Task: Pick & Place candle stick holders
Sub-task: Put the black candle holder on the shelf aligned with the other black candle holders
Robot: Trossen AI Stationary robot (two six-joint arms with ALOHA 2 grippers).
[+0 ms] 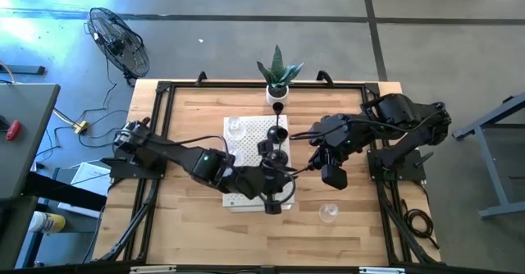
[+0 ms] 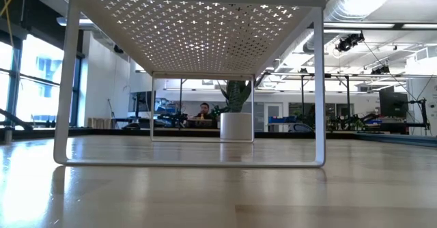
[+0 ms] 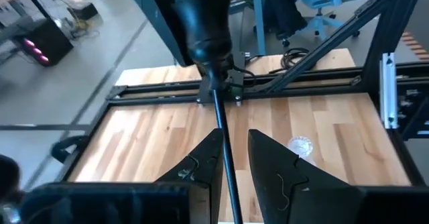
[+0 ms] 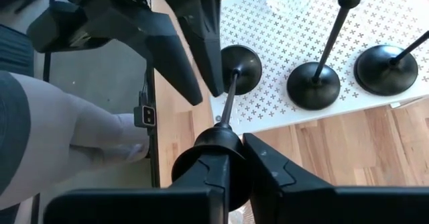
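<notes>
Candle stick holders are gathered on a white perforated stand at the middle of the wooden table. One black holder is held in the air above the stand's front edge, its stem clenched by the left gripper and its top by the right gripper. A clear glass holder is set on the table near the front edge.
</notes>
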